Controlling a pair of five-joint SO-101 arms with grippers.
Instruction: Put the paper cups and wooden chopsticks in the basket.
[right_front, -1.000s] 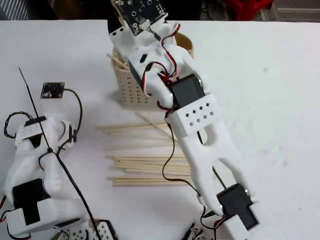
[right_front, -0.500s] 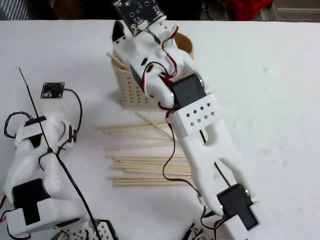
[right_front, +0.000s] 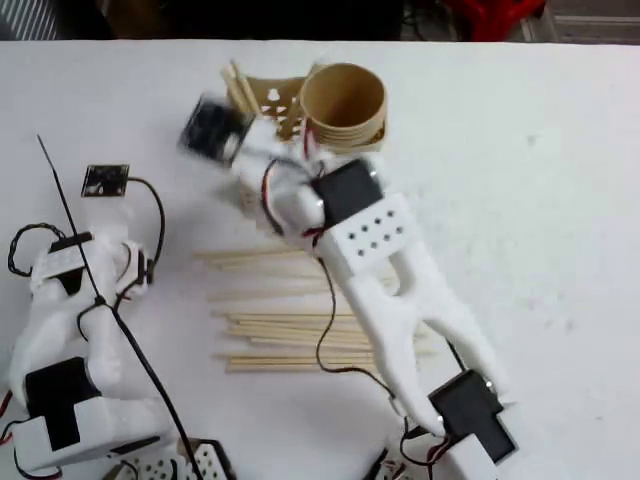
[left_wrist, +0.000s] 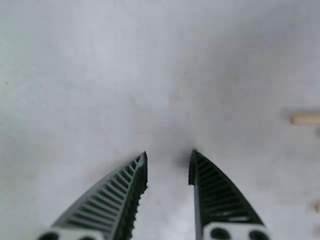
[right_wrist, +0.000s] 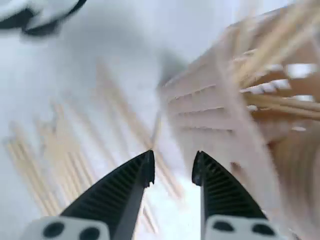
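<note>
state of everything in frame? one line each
Cream lattice basket: holds a few chopsticks.
Brown paper cups: stacked, upright, at the basket.
Wooden chopsticks: few in basket, most loose on white table.
Left gripper: open, empty, over table.
Right gripper: open, empty, beside basket.

We see chopsticks of pale, bare wood, matt. The paper cups are smooth brown paper. The basket is cream plastic with a perforated wall. The table looks white and matt. The left gripper and right gripper are of black ribbed plastic.
</note>
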